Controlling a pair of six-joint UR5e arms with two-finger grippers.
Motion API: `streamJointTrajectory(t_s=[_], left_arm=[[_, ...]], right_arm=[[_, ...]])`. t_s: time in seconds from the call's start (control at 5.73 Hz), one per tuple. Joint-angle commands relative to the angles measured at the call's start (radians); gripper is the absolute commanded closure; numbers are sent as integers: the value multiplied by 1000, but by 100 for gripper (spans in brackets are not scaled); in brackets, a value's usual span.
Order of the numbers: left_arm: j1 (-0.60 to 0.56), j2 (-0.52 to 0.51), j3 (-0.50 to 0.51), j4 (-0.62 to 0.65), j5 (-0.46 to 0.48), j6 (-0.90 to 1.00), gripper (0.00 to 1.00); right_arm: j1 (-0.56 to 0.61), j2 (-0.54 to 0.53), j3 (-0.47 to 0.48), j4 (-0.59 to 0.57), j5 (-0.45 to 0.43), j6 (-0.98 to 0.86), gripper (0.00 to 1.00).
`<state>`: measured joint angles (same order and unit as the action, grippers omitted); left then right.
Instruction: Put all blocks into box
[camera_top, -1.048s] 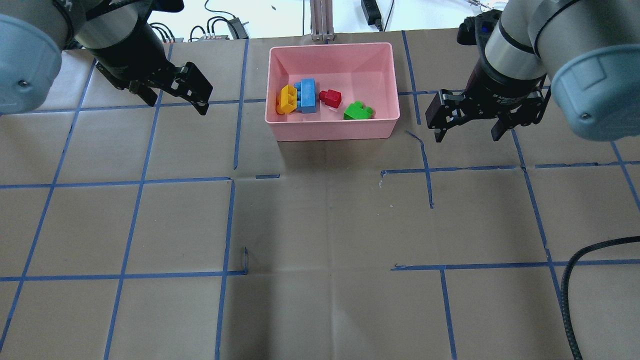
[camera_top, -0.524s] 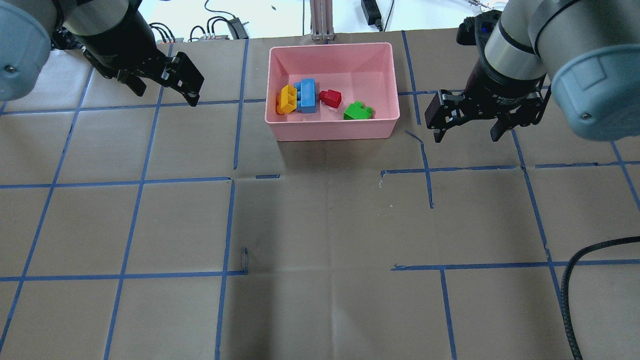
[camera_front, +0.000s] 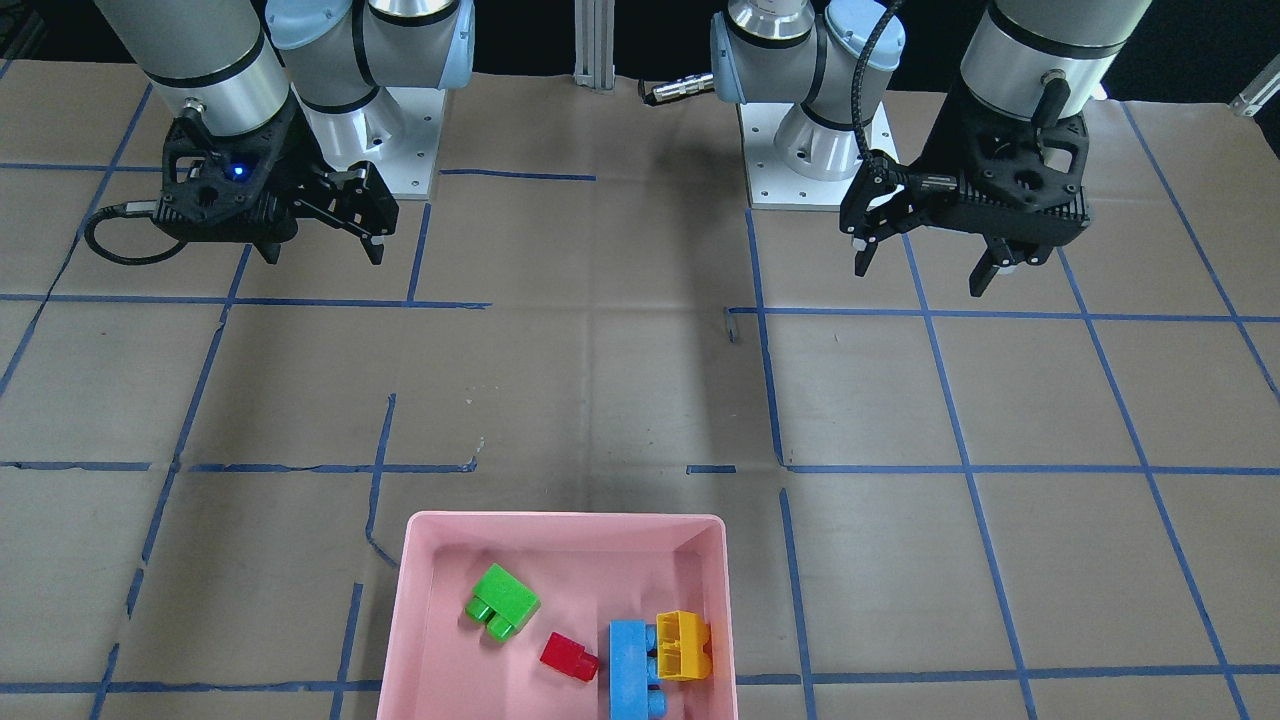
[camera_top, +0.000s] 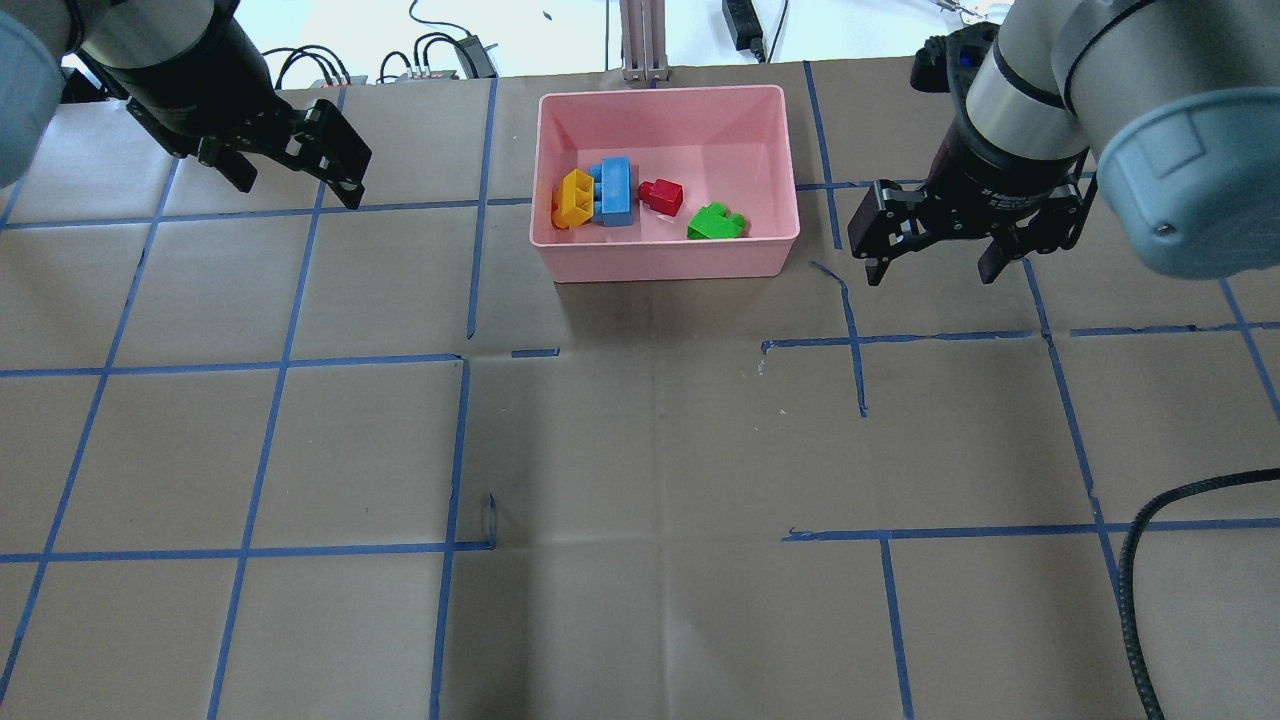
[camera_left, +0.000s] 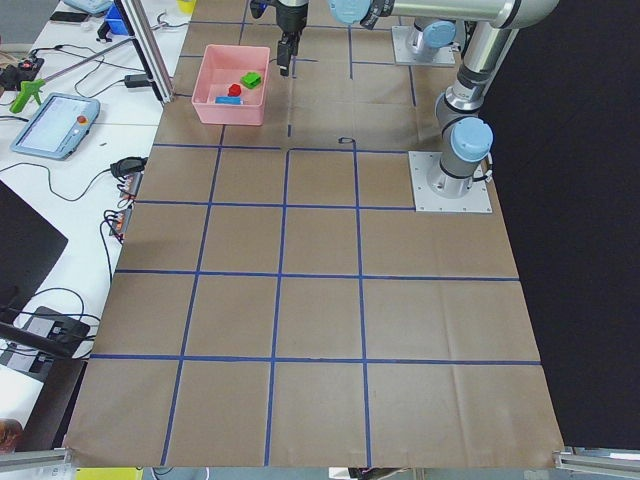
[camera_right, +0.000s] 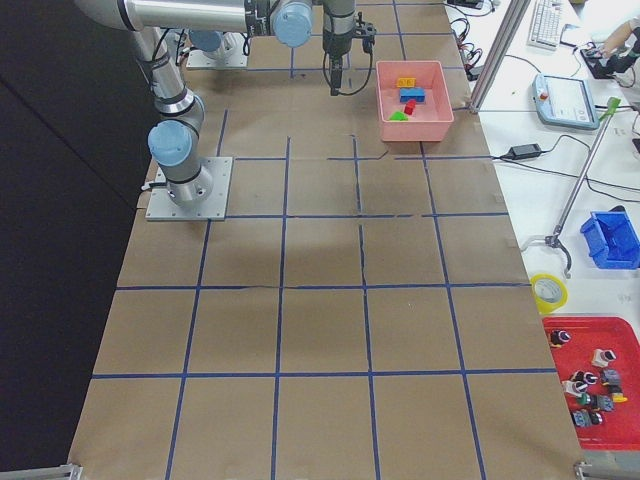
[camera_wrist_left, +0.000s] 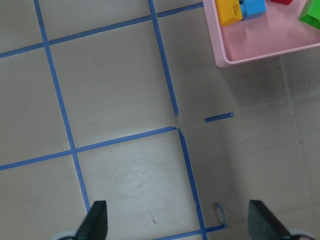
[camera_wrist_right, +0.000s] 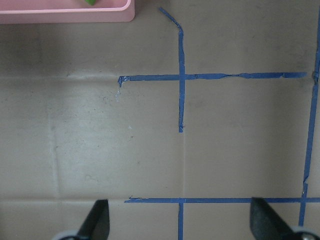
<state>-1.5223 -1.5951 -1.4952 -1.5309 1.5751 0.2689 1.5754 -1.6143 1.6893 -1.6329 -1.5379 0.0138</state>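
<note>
Overhead exterior: blocks (camera_top: 615, 195) within box (camera_top: 665, 262) walls; left gripper (camera_top: 298, 192), right gripper (camera_top: 930, 278) clear either side, jaws wide apart.

The pink box (camera_top: 665, 262) is showing smooth, slightly glossy plastic, the blocks (camera_top: 615, 192) shinier plastic; creased matt brown paper (camera_top: 640, 450) is covering the tabletop (camera_top: 200, 450).

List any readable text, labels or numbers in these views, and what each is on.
No text is legible in any view.
White print on the black body of the right hand: too blurred to read.
Tablet on the side bench: its screen is too small to read.
Blocks and box: no lettering visible.
</note>
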Motion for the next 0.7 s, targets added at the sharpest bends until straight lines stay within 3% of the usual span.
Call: streamJointTrajectory(t_s=[0.0,0.52], left_arm=[[-2,-11,0,0,-4,-7,1],[-6,-8,-5,0,-7,-23,1]], right_arm=[[0,1,1,-1,2,0,0],[0,1,0,-1,2,0,0]])
